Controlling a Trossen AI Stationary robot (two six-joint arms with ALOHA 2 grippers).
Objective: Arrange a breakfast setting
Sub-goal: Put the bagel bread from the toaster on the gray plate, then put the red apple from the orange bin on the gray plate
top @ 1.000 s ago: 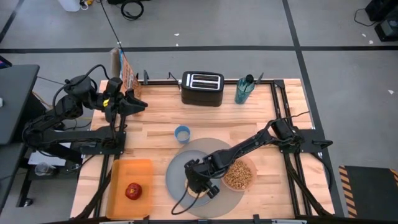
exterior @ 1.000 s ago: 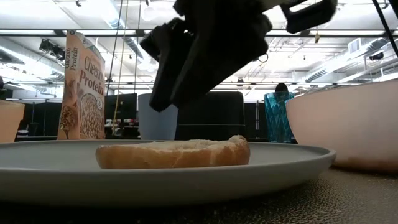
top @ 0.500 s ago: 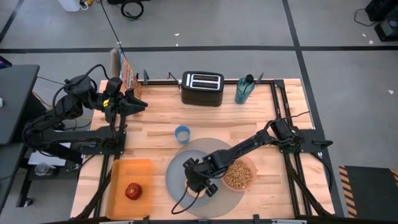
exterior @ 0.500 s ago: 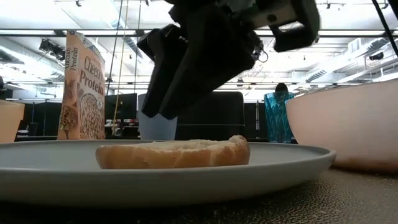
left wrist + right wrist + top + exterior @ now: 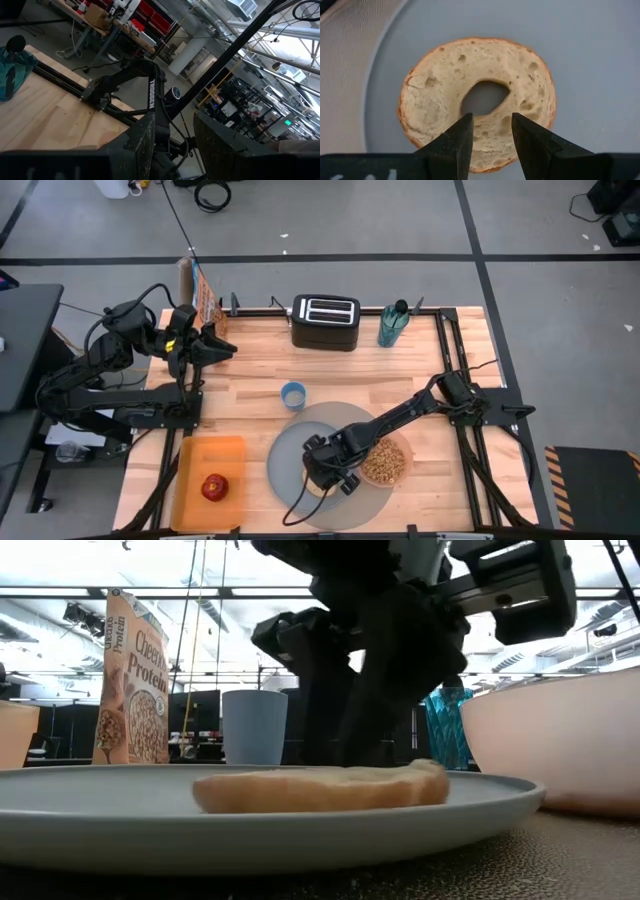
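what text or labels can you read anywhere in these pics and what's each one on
"Cheerios Protein": on the cereal box standing behind the grey plate, low view; the first word is partly cut off, and the smaller print is too blurred to read.
"TROSSEN": in white letters down the dark right arm, left wrist view.
Green sign in the room behind: too small to read.
Toaster and teal tumbler: no readable text.

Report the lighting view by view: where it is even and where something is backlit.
Right wrist view: flat, even light on the bagel half, seen past the dark fingers of the right gripper. Low view: bright ceiling strip lights behind turn that gripper into a silhouette over the grey plate. High view: even, shadows faint.
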